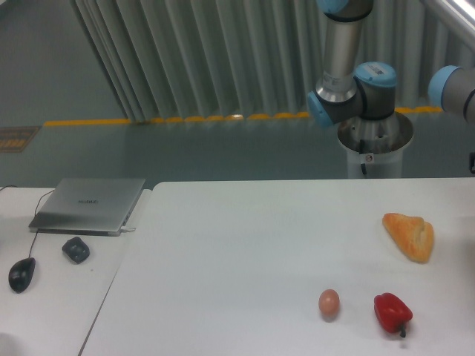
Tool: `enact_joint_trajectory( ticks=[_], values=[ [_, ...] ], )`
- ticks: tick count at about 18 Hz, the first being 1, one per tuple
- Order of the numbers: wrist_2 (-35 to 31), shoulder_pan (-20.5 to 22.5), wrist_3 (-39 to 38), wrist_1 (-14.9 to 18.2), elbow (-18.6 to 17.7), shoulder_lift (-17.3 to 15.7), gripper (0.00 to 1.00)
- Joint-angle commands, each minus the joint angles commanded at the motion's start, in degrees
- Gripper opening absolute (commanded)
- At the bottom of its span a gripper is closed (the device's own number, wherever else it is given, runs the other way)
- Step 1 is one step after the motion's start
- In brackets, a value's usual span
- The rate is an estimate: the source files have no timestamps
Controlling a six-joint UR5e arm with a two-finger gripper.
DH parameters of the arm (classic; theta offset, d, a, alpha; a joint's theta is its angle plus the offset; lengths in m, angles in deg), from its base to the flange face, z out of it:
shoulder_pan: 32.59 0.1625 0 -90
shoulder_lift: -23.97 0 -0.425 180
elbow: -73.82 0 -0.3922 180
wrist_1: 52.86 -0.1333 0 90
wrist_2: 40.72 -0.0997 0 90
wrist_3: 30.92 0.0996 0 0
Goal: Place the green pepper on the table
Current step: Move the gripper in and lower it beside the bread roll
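On the white table [245,245], toward its right side, lie a bread roll [409,235], a brown egg [329,302] and a red pepper [392,312], the egg just left of the red pepper. Neither the green pepper nor the gripper shows here, so their relation and the jaws' state cannot be told. Only arm joints [356,93] rise behind the far edge.

arm [349,81] cut off at top and right edges, gripper out of frame, table [223,259] cropped below
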Motion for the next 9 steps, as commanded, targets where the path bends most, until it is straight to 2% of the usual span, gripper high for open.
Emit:
enact_joint_trajectory(
  ticks=[5,9],
  values=[
    [-0.35,-0.7,-0.09,0.09,-0.96,-0.09,1.0],
    [0.26,-0.88,-2.54,0.0,-3.95,-0.26,1.0]
  ],
)
